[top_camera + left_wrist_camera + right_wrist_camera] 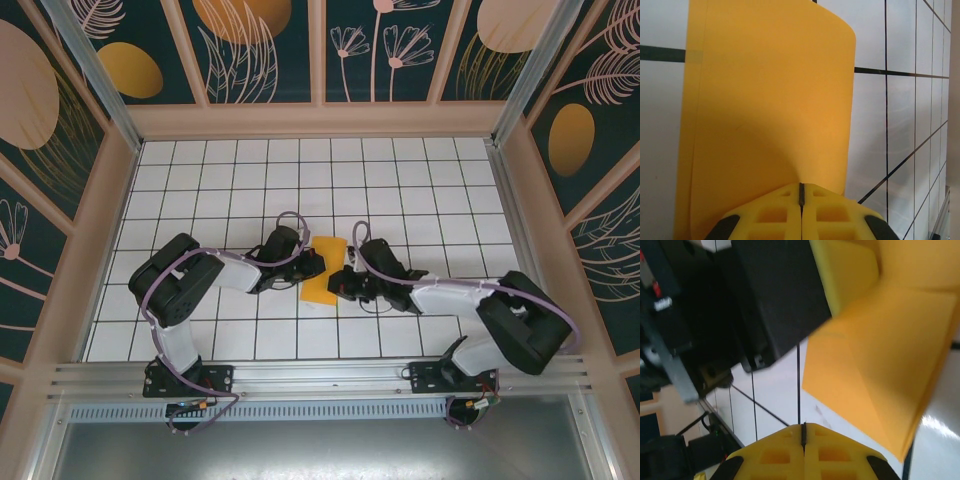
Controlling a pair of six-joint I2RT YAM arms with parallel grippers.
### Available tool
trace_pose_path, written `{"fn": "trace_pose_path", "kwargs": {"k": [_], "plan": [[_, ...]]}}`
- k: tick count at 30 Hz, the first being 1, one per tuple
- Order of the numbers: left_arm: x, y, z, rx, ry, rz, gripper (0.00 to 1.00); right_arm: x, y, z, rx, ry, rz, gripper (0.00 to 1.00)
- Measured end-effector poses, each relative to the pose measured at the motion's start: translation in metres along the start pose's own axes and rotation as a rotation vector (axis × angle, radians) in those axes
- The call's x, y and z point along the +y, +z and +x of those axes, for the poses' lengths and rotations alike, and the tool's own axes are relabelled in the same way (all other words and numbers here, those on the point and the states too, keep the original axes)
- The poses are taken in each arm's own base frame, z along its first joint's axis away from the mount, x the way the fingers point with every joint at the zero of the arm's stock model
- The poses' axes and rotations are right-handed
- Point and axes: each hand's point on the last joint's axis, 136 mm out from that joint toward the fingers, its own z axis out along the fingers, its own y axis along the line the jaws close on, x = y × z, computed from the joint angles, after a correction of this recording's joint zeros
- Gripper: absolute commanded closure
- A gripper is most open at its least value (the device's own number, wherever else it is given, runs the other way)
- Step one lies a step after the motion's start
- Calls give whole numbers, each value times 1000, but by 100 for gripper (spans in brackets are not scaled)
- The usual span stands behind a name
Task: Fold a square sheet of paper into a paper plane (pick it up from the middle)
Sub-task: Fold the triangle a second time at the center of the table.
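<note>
Paper sheet (322, 270), white grid table (250, 170), painted walls (400, 50)

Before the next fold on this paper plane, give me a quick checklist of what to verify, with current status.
1. Left gripper gripping the sheet of paper: cannot tell, shut over its middle.
2. Right gripper open for a grasp: not ok, shut, empty, beside the sheet.
3. Sheet lying flat: not ok, bowed upward.
4. Fold crease pressed sharp: cannot tell.
5. Grippers clear of each other: cannot tell, very close.
</note>
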Motion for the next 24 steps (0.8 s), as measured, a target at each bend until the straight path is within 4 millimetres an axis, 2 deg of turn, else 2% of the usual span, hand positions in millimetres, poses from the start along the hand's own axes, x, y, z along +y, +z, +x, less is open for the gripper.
{"fn": "trace_pose_path", "kwargs": {"k": [3, 6, 10, 13, 17, 20, 24], "plan": [[0, 0, 0, 0, 0, 0, 92, -18, 18, -3, 27, 27, 50, 100], [-1, 0, 0, 0, 1, 2, 91, -38, 31, 4, 70, 56, 90, 100], [-3, -2, -1, -1, 8, 8, 79, -38, 32, 4, 63, 56, 67, 100], [-8, -9, -1, -2, 17, 2, 74, -37, 32, 4, 55, 57, 53, 100], [-27, -27, -6, -26, 45, 39, 76, -36, 33, 5, 56, 56, 48, 100], [-39, -33, -7, -29, 60, 80, 79, -35, 34, 5, 57, 55, 48, 100], [-24, -26, 2, 3, 43, 53, 83, -35, 35, 5, 60, 55, 51, 100]]}}
